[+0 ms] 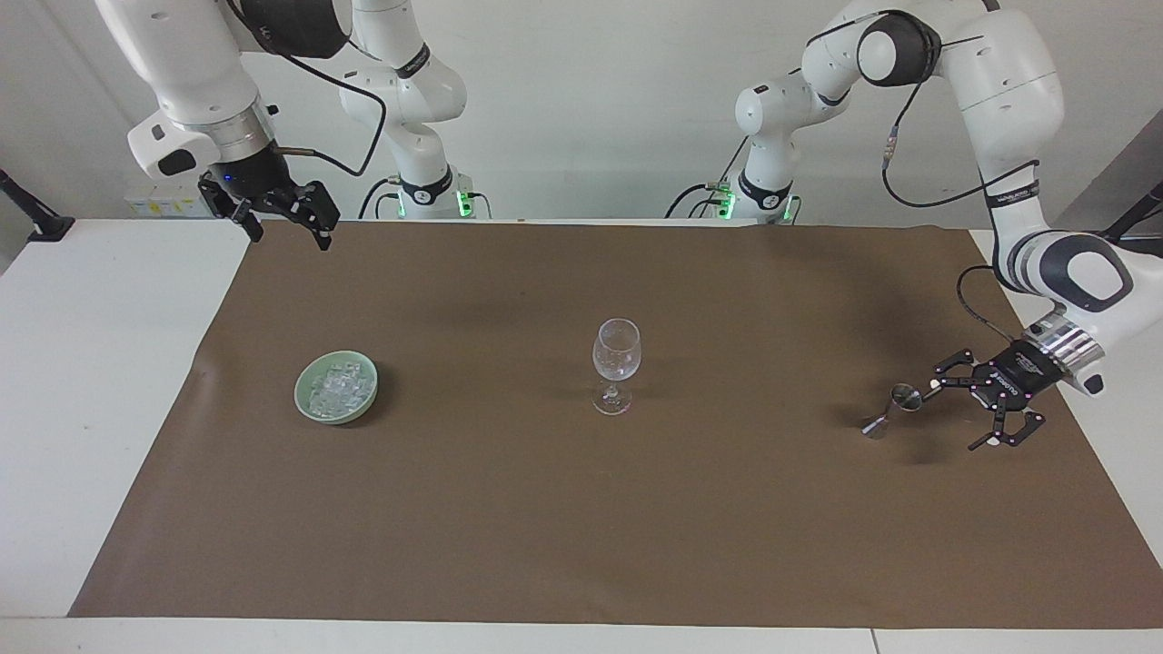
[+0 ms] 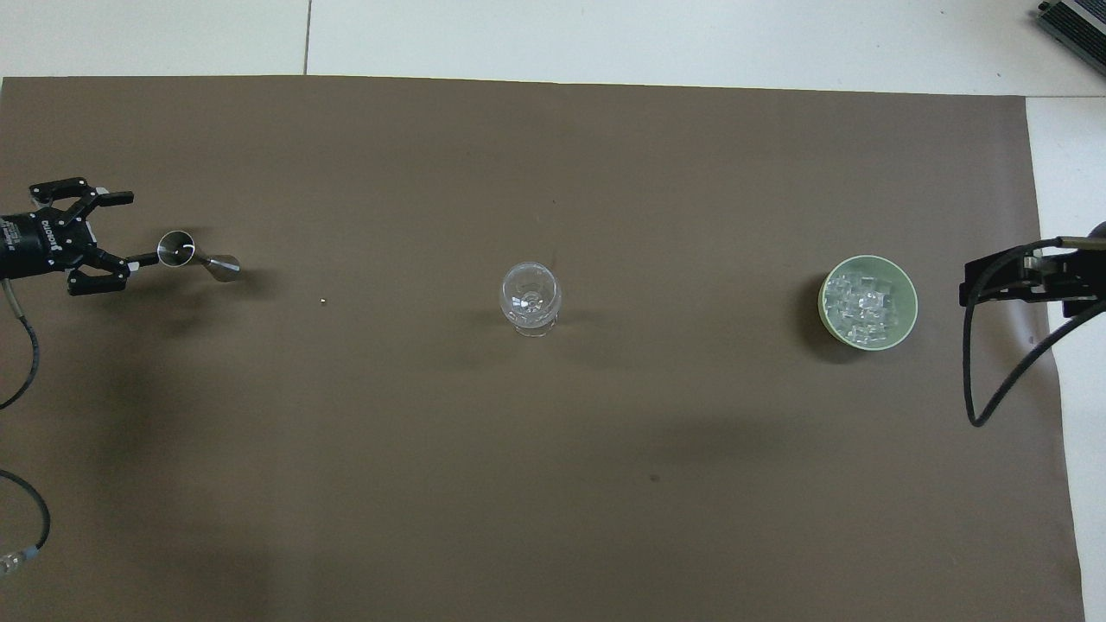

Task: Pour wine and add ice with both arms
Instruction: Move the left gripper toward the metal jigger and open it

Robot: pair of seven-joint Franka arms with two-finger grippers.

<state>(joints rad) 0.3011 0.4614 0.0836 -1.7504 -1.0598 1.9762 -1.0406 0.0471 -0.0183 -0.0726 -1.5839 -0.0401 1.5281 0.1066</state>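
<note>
Ice — small slick cubes in green bowl, best pinched singly | left pincer spread beside upright jigger | right pincer — spread, waiting over mat's right end

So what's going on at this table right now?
The left gripper, jaws open, is low over the brown mat beside a small metal jigger at its own end of the table, apparently lining up to take it. It holds nothing yet. A clear stemmed glass stands mid-table, looking empty. The ice sits untouched in a green bowl toward the right arm's end. The right gripper waits in the air, jaws open, over the mat's right end.
</note>
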